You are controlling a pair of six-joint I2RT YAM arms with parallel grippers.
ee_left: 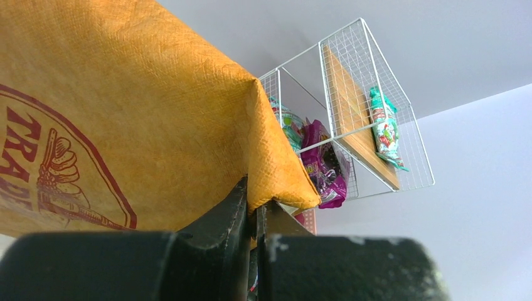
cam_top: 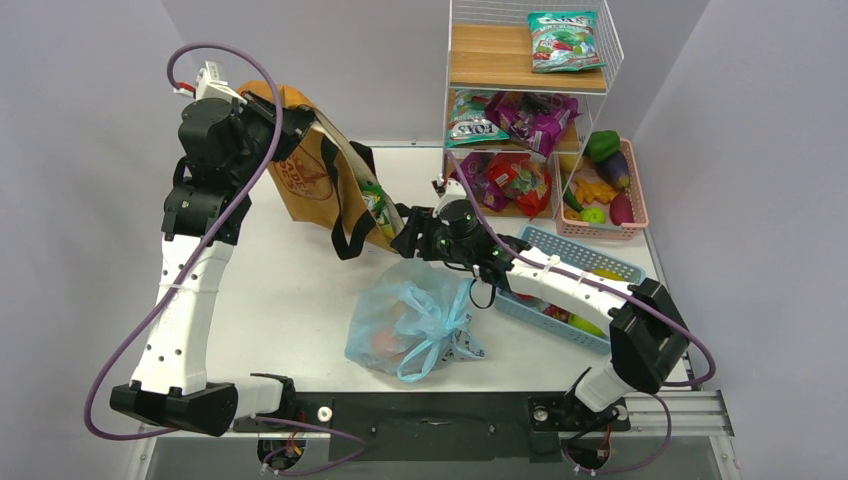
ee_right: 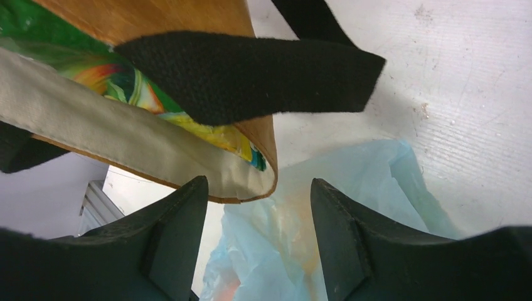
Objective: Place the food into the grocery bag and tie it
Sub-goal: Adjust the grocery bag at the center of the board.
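Note:
The light blue grocery bag lies on the table in front of the arms, its handles gathered and twisted together at its right side. Food shows through it only as an orange blur. My left gripper is raised at the back left, shut on the top corner of the tan-orange tote; the left wrist view shows the jaws pinching that corner. My right gripper is open and empty at the tote's open rim, under its black strap, with the blue bag below.
A wire shelf with snack packs stands at the back right. A pink basket of toy vegetables is beside it. A blue basket with more food lies under my right arm. A colourful packet sits inside the tote.

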